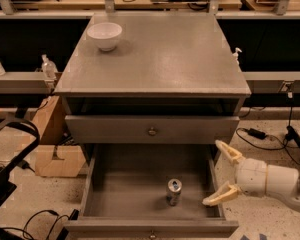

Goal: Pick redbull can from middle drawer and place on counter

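Camera view takes in, at far left on the counter (pixel 165 59), a white bowl (pixel 104 35); the rest of that grey top is where the can must end up. Below, the middle drawer (pixel 135 194) is pulled open, so access is done. The redbull can (pixel 174 192) stands upright on the drawer floor, right of centre and near the front wall, long axis vertical, lid and pull tab facing up. Just outside the drawer's right wall, the gripper (pixel 212 174) hangs with its fingers spread wide, holding nothing. Reaching in, grasping, lifting and placing all remain.
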You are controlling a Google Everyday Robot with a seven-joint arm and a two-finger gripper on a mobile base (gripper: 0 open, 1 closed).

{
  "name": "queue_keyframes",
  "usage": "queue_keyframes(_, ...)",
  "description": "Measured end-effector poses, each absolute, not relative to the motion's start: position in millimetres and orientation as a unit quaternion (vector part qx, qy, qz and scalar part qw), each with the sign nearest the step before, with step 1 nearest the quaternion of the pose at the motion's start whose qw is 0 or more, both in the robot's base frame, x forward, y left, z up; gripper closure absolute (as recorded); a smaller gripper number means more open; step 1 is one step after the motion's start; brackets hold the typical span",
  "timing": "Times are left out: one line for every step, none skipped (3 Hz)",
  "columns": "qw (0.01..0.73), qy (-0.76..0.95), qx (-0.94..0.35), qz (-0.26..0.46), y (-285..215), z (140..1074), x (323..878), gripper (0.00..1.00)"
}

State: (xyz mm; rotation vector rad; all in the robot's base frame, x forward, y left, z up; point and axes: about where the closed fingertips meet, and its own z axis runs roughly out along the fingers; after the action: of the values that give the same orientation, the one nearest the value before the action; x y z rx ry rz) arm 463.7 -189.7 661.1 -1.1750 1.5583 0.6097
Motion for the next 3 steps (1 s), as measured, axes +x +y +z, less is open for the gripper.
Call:
queue_keyframes(0.507,0.657,-0.491,0.266,-181.8,597.8,484.5,0.00)
queue_keyframes(0.496,0.658,-0.498,0.272,-172.5,550.8,503.2,0.00)
queue_keyframes(0.487,0.659,-0.505,0.272,-161.2,513.6,512.9,0.00)
